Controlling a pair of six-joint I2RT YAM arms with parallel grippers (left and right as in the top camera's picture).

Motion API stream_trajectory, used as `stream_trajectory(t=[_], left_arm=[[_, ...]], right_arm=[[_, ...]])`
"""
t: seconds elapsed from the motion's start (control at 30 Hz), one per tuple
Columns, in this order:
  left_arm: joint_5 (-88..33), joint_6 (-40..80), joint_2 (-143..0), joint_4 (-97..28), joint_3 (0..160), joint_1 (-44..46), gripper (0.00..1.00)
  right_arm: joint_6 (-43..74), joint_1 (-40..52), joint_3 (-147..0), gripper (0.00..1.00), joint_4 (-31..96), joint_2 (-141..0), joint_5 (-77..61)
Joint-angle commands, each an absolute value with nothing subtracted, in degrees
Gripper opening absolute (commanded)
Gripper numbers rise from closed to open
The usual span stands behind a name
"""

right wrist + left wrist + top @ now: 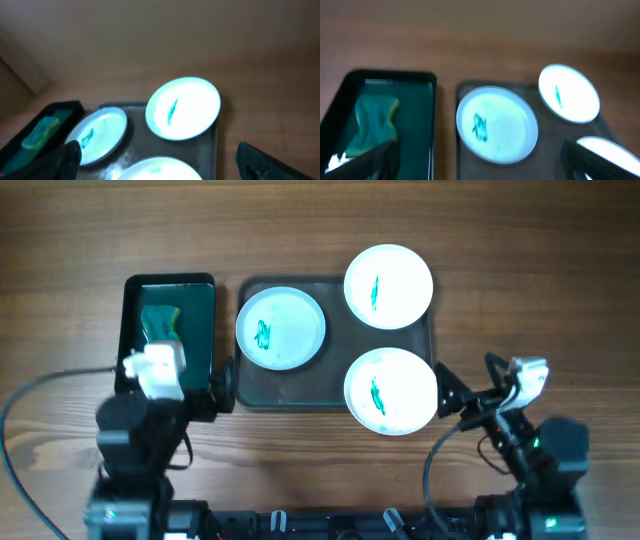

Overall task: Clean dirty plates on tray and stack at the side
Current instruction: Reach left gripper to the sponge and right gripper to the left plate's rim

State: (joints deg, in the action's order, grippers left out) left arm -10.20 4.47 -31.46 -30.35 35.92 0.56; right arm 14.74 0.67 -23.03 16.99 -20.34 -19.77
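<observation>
Three round white plates lie on the large dark grey-green tray (335, 385), each with a green-teal smear: one at the left (281, 328), one at the back right (388, 286), one at the front right (390, 391). My left gripper (180, 392) is open and empty, hovering near the front of the small tray and the large tray's left edge. In the left wrist view (480, 162) its fingers frame the left plate (496, 124). My right gripper (470, 390) is open and empty, just right of the front right plate. The right wrist view (165, 165) shows that plate (157, 170) between the fingers.
A smaller dark green tray (200, 330) stands left of the large tray and holds a green-and-yellow sponge (160, 323). The sponge also shows in the left wrist view (375, 122). Bare wooden table (520, 280) lies to the right and behind.
</observation>
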Motion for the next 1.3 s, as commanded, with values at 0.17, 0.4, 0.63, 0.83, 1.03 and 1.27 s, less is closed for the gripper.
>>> stream_trajectory(t=[0.17, 0.4, 0.63, 0.83, 1.03, 1.27], left_arm=[[-10.9, 4.8, -74.5, -64.5, 80.2, 0.1, 1.0], [-11.1, 5.0, -86.2, -67.9, 84.3, 0.1, 1.0], [2.3, 15.9, -86.8, -65.4, 84.3, 0.1, 1.0], [12.1, 20.5, -87.2, -66.4, 84.3, -1.1, 1.0], [12.0, 20.4, -87.6, -66.4, 84.3, -7.9, 1.0], [11.9, 19.9, -94.5, -65.8, 84.3, -8.2, 1.0]], right_arm=[[6.1, 1.0, -64.1, 1.0, 52.2, -61.4, -22.7], [9.3, 1.6, -70.6, 0.93, 49.0, -81.4, -31.6], [26.0, 19.6, -72.9, 0.68, 36.9, -95.4, -19.6], [29.9, 31.7, -95.6, 0.52, 47.1, -117.7, -3.7], [30.3, 32.7, -98.6, 0.37, 46.4, -126.9, -1.5], [31.3, 33.2, -98.1, 0.06, 44.7, -131.0, -3.9]])
